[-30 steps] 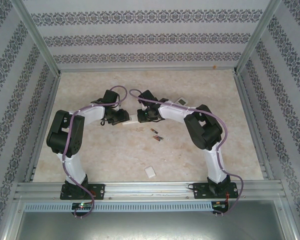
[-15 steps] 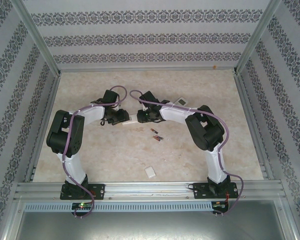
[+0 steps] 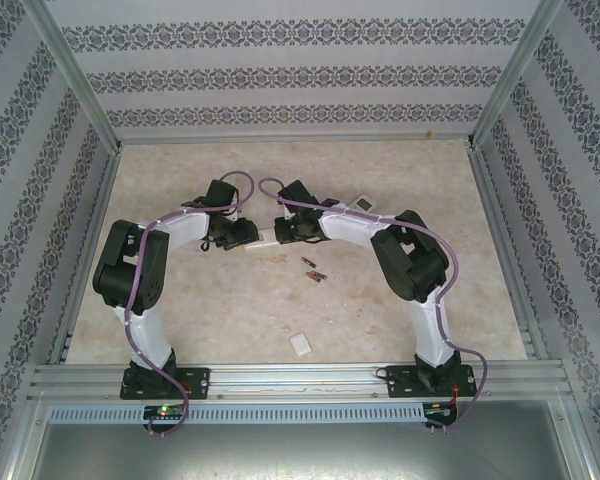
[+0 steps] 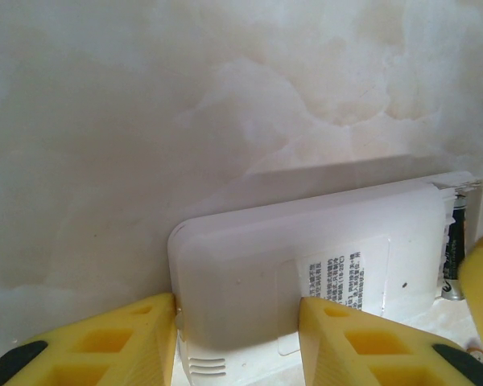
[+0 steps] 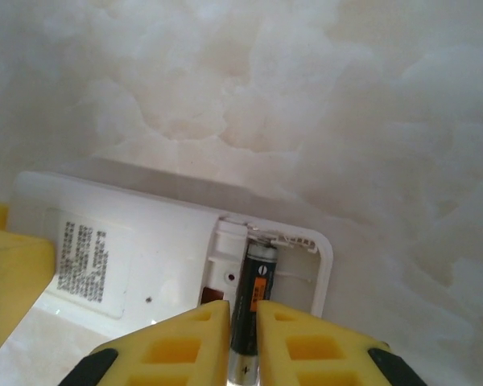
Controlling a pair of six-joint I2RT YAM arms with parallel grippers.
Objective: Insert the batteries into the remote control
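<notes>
1. step in hand: seating a battery. the left gripper (image 4: 237, 322) clamps the white plastic remote control (image 4: 306, 241), which lies back-up on the pale marbled table (image 4: 145, 121).
2. the right gripper (image 5: 243, 318) is part open around a slim dark battery with an orange band (image 5: 258, 273), which lies partway in the open compartment.
3. next move, as judged: press the battery flat. three spare batteries (image 3: 313, 270) lie nearby.

Far table (image 3: 310, 165) holds a white device — remote (image 4: 306, 241) mid-table, loose batteries (image 3: 316, 274) just nearer
</notes>
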